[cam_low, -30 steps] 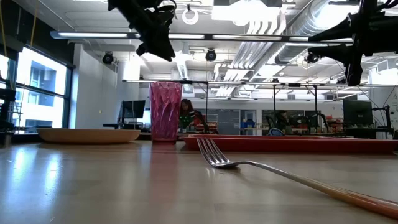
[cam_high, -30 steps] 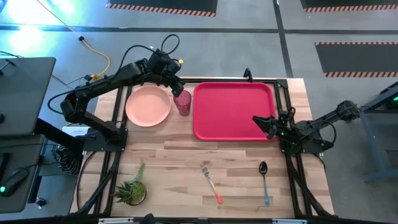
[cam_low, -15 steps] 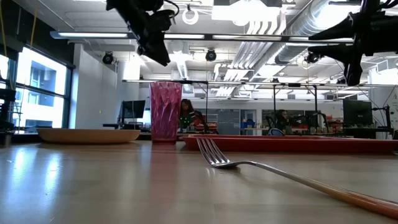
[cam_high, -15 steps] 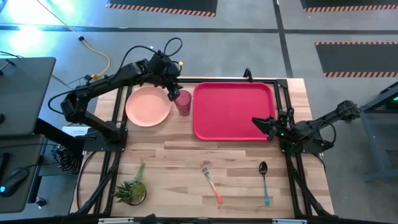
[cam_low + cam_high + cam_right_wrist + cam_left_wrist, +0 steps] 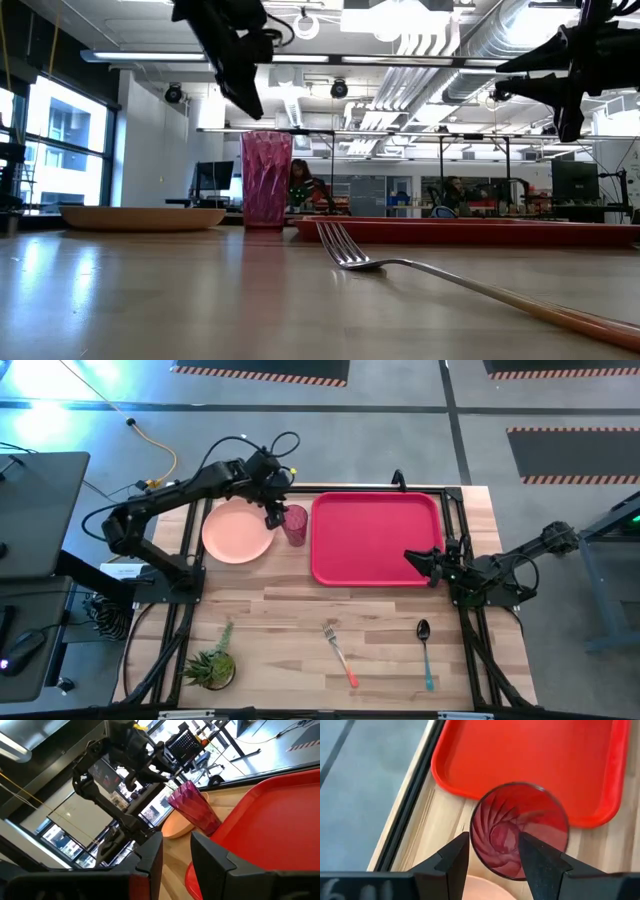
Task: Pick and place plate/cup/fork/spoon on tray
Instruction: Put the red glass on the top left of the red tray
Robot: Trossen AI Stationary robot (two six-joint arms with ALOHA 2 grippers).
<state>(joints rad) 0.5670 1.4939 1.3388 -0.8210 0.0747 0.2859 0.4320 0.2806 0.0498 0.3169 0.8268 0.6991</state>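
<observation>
Left gripper (image 5: 492, 851) hovering over cup (image 5: 294, 525), fingers apart. Cup standing just beside tray (image 5: 376, 540), between tray and plate (image 5: 238, 530). Should be descending straight, straddling rim evenly.

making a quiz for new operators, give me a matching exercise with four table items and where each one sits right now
Things:
1. cup
2. plate
3. fork
4. left gripper

Places:
A. on bare wood at the table's near edge, left of the spoon
B. hanging open just above the cup's rim, on its plate side
C. upright on the wood between the plate and the tray
D. flat on the wood at the far left, left of the cup

Pairs: 1-C, 2-D, 3-A, 4-B
</observation>
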